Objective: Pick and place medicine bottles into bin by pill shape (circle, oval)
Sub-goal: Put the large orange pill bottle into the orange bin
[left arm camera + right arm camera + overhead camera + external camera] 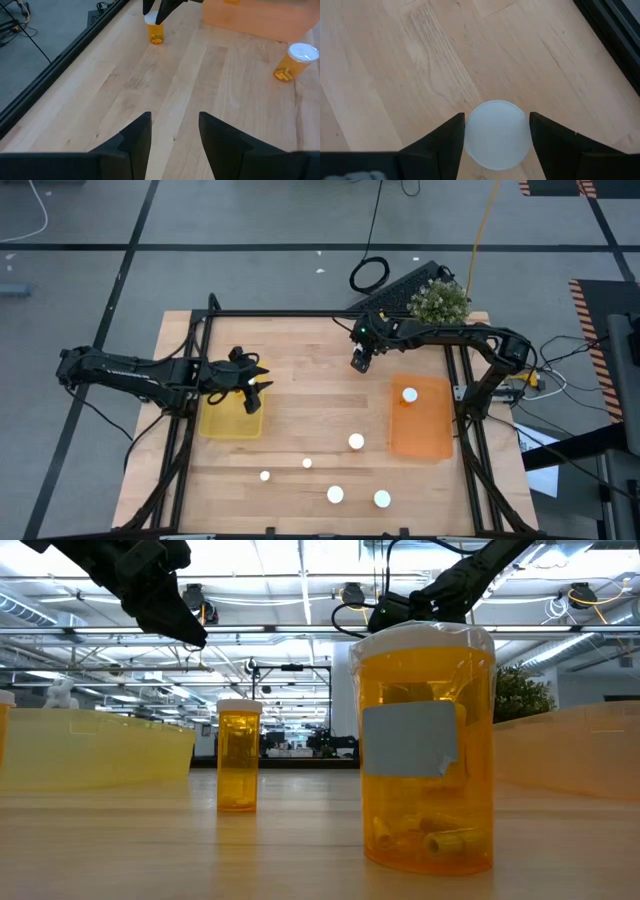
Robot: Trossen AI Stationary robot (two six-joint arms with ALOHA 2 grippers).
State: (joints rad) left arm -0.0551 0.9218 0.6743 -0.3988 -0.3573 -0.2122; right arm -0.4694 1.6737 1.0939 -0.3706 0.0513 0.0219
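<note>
Several amber medicine bottles with white caps stand on the wooden table near its front: (pixel 356 441), (pixel 307 463), (pixel 335 495). Another bottle (pixel 410 395) stands in the orange bin (pixel 420 435). My right gripper (pixel 360 362) is over the table's far middle, shut on one more bottle's white cap (pixel 496 135); the left wrist view shows that bottle (pixel 156 34) below the fingers. My left gripper (pixel 252 387) hangs open over the far right edge of the yellow bin (pixel 230 422), with nothing between its fingers (pixel 175 135). My right gripper has the bottle's round white cap (pixel 470 137) between its two fingers, one on each side of the rim. The fingers come from above and point down. The bottle is upright below them; I cannot tell whether its base is on the table.
A potted plant (pixel 440 302) and a coil of cable (pixel 368 275) lie behind the table's far edge. Black frame rails run along both table sides. In the low view one bottle (pixel 428 750) stands close to the camera, a second (pixel 238 755) farther back.
</note>
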